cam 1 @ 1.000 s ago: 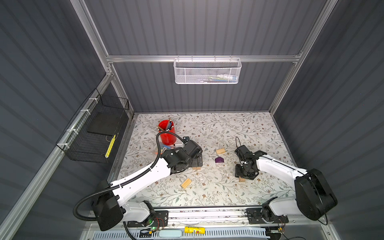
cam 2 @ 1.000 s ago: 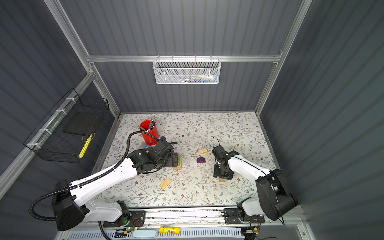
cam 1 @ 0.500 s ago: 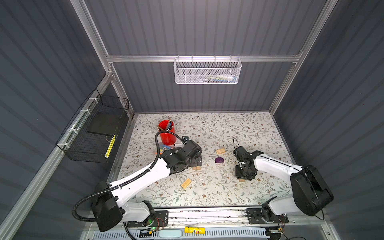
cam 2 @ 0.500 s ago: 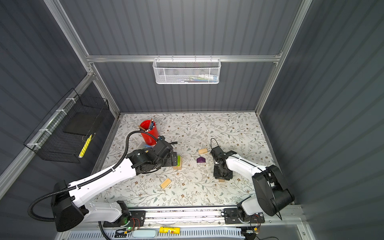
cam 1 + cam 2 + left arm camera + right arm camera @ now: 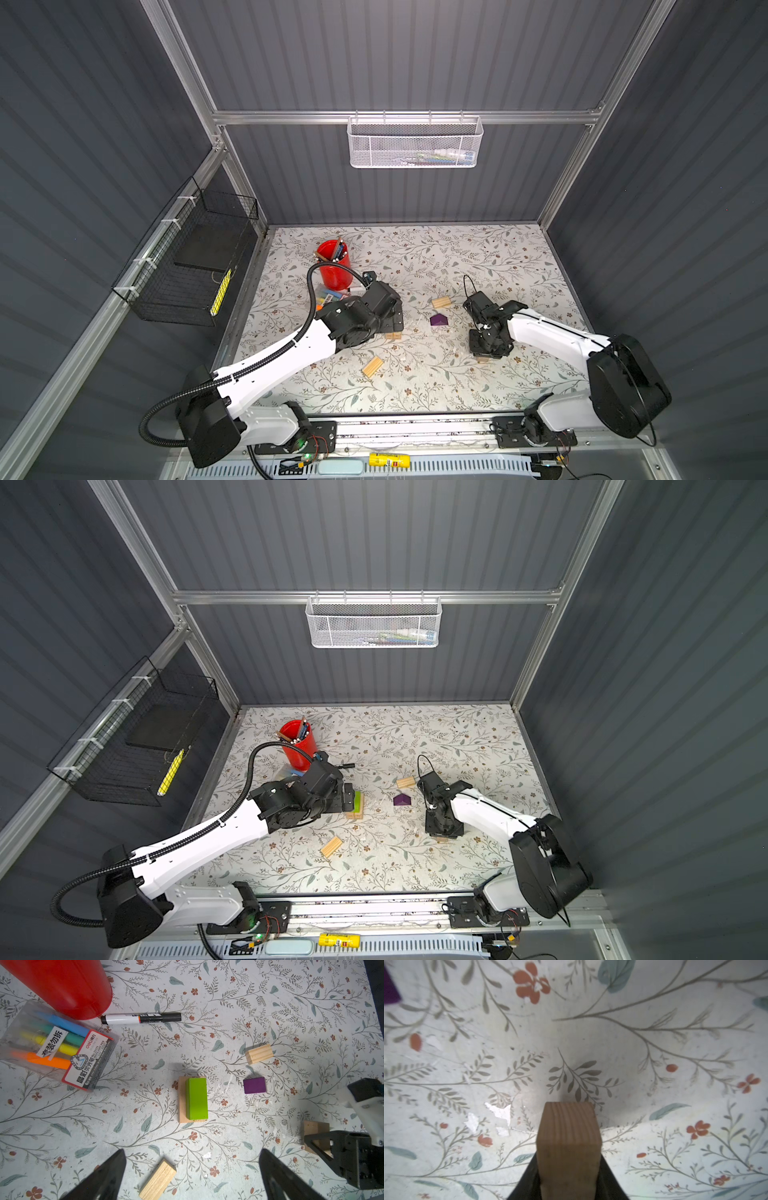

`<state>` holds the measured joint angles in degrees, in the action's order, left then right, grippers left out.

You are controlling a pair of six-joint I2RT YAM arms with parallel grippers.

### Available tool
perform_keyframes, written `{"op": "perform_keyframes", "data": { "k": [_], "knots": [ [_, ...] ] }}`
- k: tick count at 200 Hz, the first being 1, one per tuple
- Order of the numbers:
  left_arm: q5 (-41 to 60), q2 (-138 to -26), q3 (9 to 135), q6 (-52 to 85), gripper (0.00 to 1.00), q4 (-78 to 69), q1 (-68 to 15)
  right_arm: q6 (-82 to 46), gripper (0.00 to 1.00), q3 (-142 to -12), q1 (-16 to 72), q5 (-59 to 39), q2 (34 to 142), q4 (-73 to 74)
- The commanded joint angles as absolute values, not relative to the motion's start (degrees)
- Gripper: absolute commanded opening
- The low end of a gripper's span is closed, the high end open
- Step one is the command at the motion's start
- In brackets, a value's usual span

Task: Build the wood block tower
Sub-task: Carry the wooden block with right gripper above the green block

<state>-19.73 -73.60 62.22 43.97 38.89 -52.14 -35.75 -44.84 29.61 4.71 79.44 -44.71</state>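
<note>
The tower (image 5: pixel 196 1098) is a lime-green block lying on a pale wood brick; it also shows in a top view (image 5: pixel 356 802). My left gripper (image 5: pixel 192 1152) hangs open above the mat near the tower, with nothing between its fingers. A loose wood brick (image 5: pixel 158 1180) lies below it. A grooved wood block (image 5: pixel 259 1054) and a purple block (image 5: pixel 254 1085) sit between the arms. My right gripper (image 5: pixel 484 353) is low over the mat and shut on a pale wood block (image 5: pixel 568 1147), with a black finger against each side.
A red pen cup (image 5: pixel 334 270) stands behind the left arm. Beside it lie a highlighter packet (image 5: pixel 56 1047) and a black marker (image 5: pixel 141 1018). A white mesh basket (image 5: pixel 413 141) hangs on the back wall. A black wire basket (image 5: pixel 191 266) hangs on the left wall.
My right gripper's jaws have closed onto the wood block, and the gripper stayed in place. The left arm has barely moved.
</note>
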Motion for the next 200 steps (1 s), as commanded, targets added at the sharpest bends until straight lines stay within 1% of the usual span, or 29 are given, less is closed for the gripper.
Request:
{"op": "perform_keyframes", "data": {
  "k": [1,38,85,141,200],
  "knots": [
    [-21.84,-72.39,62.25,42.69,1.0,39.35,-51.97,-36.24,0.21,-47.74,30.46,5.21,76.83,-47.46],
    [-24.95,-70.59,61.25,44.48,1.0,42.1,-52.03,-38.48,0.18,-53.67,32.02,4.11,77.01,-52.25],
    [-27.08,-67.27,59.09,45.41,1.0,43.35,-51.59,-42.62,0.18,-65.19,37.77,4.13,80.04,-57.39],
    [-30.05,-63.81,56.76,47.32,1.0,46.56,-51.02,-45.62,0.18,-82.73,45.56,5.83,91.11,-61.61],
    [-32.37,-59.48,54.47,51.47,1.0,50.88,-50.82,-49.1,0.14,-98.04,50.95,6.08,103.66,-63.13]
  ]
}}
